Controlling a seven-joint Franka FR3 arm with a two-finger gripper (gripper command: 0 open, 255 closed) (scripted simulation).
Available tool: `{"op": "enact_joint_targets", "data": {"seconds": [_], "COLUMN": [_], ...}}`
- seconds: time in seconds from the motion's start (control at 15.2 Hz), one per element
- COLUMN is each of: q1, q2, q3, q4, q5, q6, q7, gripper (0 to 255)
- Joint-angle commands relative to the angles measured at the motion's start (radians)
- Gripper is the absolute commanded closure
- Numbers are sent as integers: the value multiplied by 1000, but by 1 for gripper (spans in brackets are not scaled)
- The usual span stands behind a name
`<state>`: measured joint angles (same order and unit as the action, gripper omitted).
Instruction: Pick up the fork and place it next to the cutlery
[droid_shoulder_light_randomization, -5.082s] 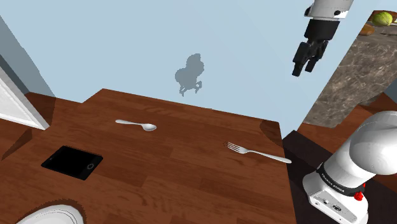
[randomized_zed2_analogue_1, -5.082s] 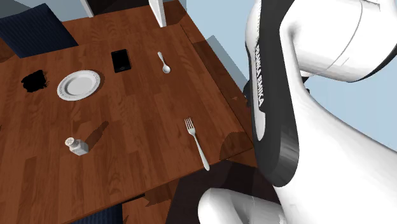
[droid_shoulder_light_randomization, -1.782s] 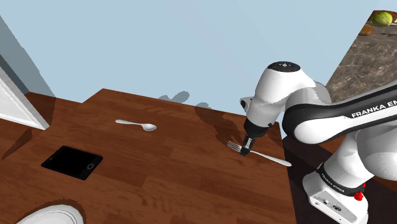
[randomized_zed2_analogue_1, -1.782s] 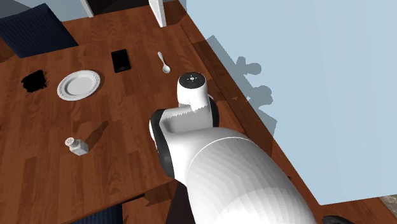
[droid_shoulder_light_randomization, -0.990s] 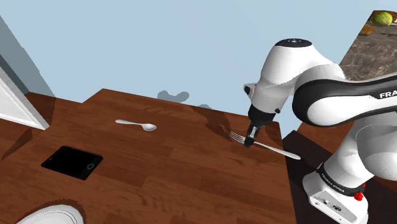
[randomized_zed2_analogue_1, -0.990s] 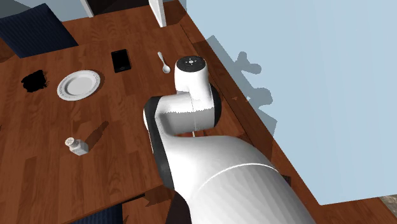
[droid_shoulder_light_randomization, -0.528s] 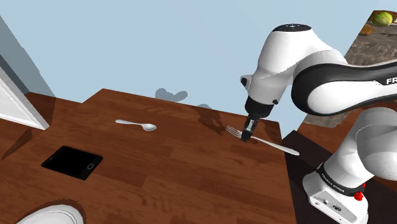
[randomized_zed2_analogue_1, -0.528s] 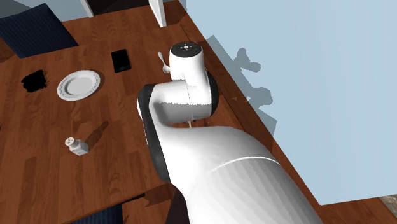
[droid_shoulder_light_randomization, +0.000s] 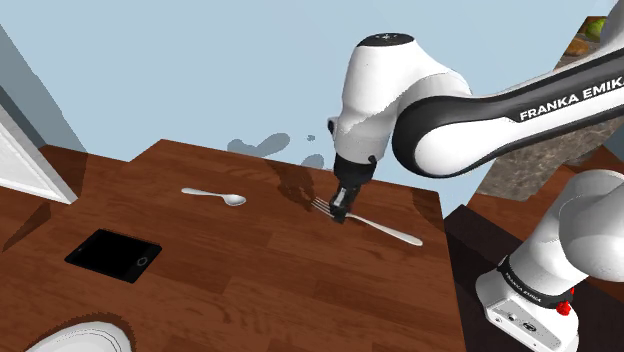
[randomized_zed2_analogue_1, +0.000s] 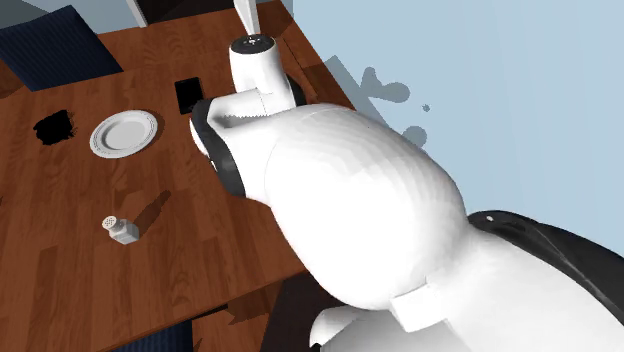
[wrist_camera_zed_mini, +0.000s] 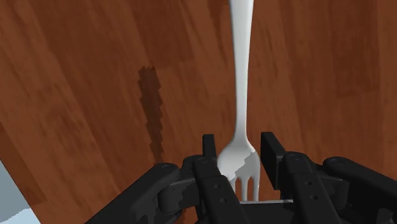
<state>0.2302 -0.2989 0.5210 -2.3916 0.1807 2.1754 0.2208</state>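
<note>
My black gripper (droid_shoulder_light_randomization: 342, 212) is shut on the neck of a white fork (droid_shoulder_light_randomization: 385, 229), held a little above the brown wooden table (droid_shoulder_light_randomization: 250, 270). The fork's handle trails toward the shoulder view's right, its tines toward the spoon. In the wrist view the two fingers clasp the fork (wrist_camera_zed_mini: 242, 95) just behind its tines, and the gripper (wrist_camera_zed_mini: 240, 156) hangs over wood planks with the fork's shadow beside it. A white spoon (droid_shoulder_light_randomization: 214, 195) lies on the table further to the shoulder view's left. The arm hides the fork and the spoon in the second exterior view.
A black phone (droid_shoulder_light_randomization: 113, 255) lies near the table's front left, a white plate (randomized_zed2_analogue_1: 123, 132) in front of it. A small white shaker (randomized_zed2_analogue_1: 120, 229) and a dark patch (randomized_zed2_analogue_1: 55, 126) sit on the table (randomized_zed2_analogue_1: 60, 270). A blue chair (randomized_zed2_analogue_1: 60, 55) stands behind. The stand (droid_shoulder_light_randomization: 530, 300) is at lower right.
The gripper, shut on the fork, has carried it off the table's right edge region leftward toward the spoon. The arm has swung further over the table.
</note>
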Motion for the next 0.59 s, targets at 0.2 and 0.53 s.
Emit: {"op": "enact_joint_targets", "data": {"seconds": [0.2,0.53], "q1": [-32,0], "q2": [228,457], "q3": [64,86], "q4": [213,453], "q5": [-133,-288], "q6": [-3,-56], "q7": [122,248], "gripper": [255,255]}}
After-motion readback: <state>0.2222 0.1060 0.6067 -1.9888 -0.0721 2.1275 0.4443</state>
